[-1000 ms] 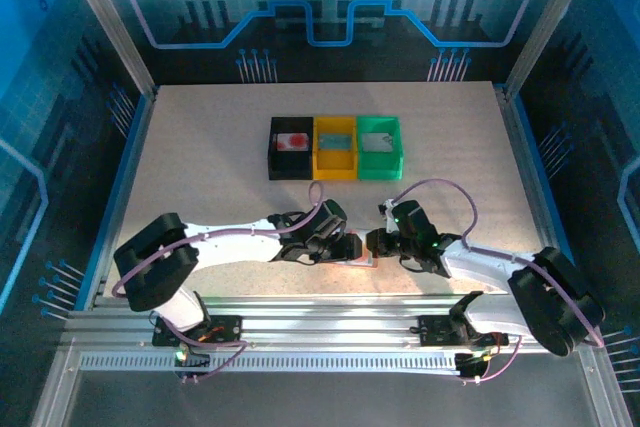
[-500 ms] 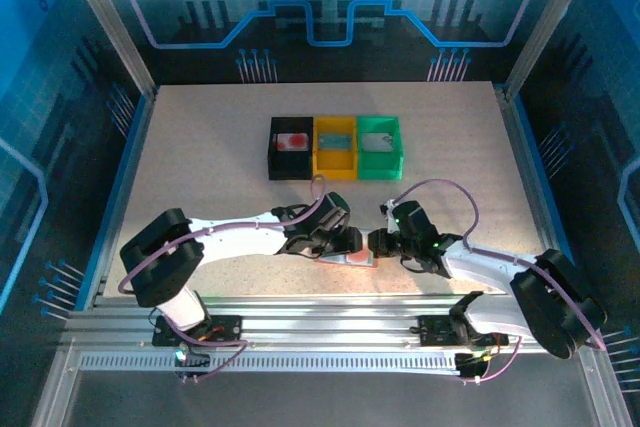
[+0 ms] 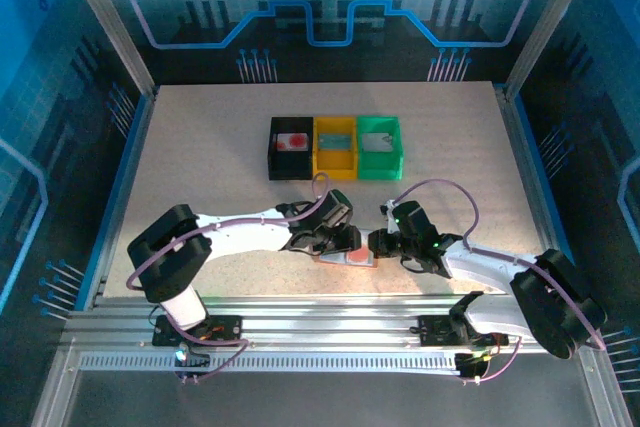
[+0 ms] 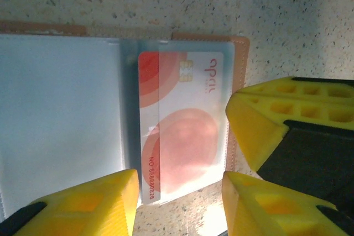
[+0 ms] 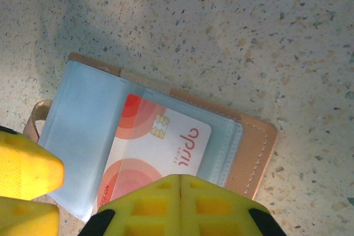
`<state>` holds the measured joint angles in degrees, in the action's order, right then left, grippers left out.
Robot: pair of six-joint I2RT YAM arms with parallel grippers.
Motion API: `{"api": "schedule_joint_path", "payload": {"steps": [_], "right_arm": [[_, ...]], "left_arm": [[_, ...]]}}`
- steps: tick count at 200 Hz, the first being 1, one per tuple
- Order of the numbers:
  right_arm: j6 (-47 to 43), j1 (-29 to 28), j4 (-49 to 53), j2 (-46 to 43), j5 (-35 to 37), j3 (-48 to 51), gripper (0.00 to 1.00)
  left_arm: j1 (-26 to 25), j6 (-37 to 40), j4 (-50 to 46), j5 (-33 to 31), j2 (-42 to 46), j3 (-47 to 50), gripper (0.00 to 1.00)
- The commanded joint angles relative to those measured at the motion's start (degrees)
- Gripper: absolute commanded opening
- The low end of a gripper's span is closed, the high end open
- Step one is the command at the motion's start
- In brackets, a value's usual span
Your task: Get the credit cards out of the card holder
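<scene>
left gripper (image 4: 180,197), jaws apart, is straddling the closest end of the red credit card (image 4: 182,131) (long axis running straight away from it). right gripper (image 5: 180,200), fingers together, is resting at the card holder (image 5: 255,146) edge.

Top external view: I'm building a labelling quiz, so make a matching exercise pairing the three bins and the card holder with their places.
Things:
1. black bin
2. yellow bin
3. green bin
4. card holder

Places:
A. middle of the row
B. nearest the bottom of the view, apart from the row
C. right end of the row
D. left end of the row

Pairs: 1-D; 2-A; 3-C; 4-B
</scene>
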<state>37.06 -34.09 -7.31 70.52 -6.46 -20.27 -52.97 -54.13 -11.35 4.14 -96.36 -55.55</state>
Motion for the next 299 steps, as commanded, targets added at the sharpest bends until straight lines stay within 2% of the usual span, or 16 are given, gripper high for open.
{"api": "schedule_joint_path", "payload": {"steps": [1, 157, 171, 263, 276, 299], "right_arm": [[-0.7, -0.4, 0.8, 0.5, 0.2, -1.5, 0.0], [-0.6, -0.4, 0.7, 0.8, -0.2, -1.6, 0.0], [-0.6, -0.4, 0.6, 1.0, -0.4, -1.7, 0.0], [-0.6, -0.4, 0.7, 1.7, -0.9, -2.0, 0.0], [-0.6, -0.4, 0.6, 1.8, -0.9, -2.1, 0.0], [-0.6, -0.4, 0.6, 2.2, -1.1, -2.2, 0.0]], "left_arm": [[0.6, -0.6, -1.4, -0.1, -1.7, -1.7, 0.44], [0.6, 0.5, -2.6, -0.2, -5.6, -4.2, 0.41], [0.6, 0.6, -2.5, -0.1, -5.9, -4.3, 0.38], [0.5, 0.4, -2.0, -0.2, -7.0, -3.8, 0.37], [0.5, 0.3, -1.6, -0.2, -7.0, -3.7, 0.34], [0.5, 0.0, -1.0, -0.1, -7.3, -3.5, 0.33]]}}
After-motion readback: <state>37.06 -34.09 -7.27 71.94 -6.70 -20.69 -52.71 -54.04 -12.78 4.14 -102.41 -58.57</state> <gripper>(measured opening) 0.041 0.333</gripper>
